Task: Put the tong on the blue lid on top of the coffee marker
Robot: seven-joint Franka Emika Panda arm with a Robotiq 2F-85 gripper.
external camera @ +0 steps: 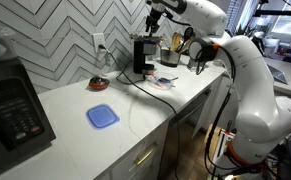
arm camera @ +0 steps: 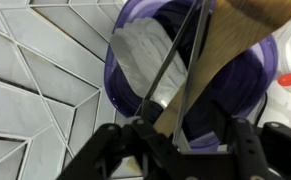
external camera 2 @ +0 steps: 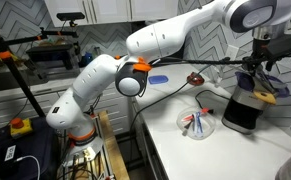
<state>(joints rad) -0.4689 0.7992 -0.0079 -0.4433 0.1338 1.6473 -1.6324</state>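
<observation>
Down left of the pincer (external camera: 154, 24), the blue lid (external camera: 102, 116) lies flat on the counter (external camera: 70, 100). Directly under the pincer stands the coffee machine (external camera: 142, 55), the tong (arm camera: 213, 70) on top, seemingly in a purple-rimmed dish (arm camera: 108, 72). Jaws half open, gripping nothing.

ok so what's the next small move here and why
Probably ease down and close on the tong. The gripper hangs open over the holder with the tong's metal arms between its jaws, not yet held. A wooden spoon leans right beside it, so it may get caught too.
</observation>
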